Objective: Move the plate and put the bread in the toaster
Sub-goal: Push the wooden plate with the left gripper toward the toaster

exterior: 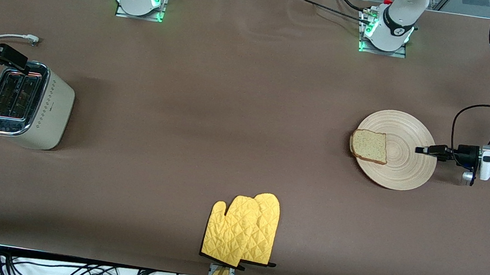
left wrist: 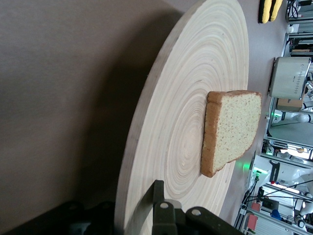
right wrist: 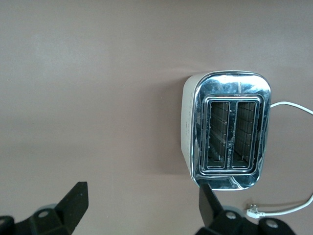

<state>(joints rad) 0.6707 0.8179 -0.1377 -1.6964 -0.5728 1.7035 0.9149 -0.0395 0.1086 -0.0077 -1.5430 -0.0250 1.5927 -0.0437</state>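
Note:
The round beige plate (exterior: 402, 168) lies toward the left arm's end of the table, with the bread (exterior: 370, 146) flat on the part of it toward the table's middle. My left gripper (exterior: 421, 150) is at the plate's rim on the side away from the bread. In the left wrist view one finger (left wrist: 157, 196) rests on the plate's (left wrist: 195, 98) top near its edge; the other is hidden under the rim. The cream toaster (exterior: 50, 109) stands at the right arm's end, slots empty. My right gripper (exterior: 7, 56) hangs open over its farther end, and the right wrist view (right wrist: 142, 200) shows the toaster (right wrist: 227, 129).
A pair of yellow oven mitts (exterior: 242, 233) lies near the table's front edge at the middle. The toaster's white cord and plug (exterior: 30, 39) trail on the table farther from the front camera than the toaster.

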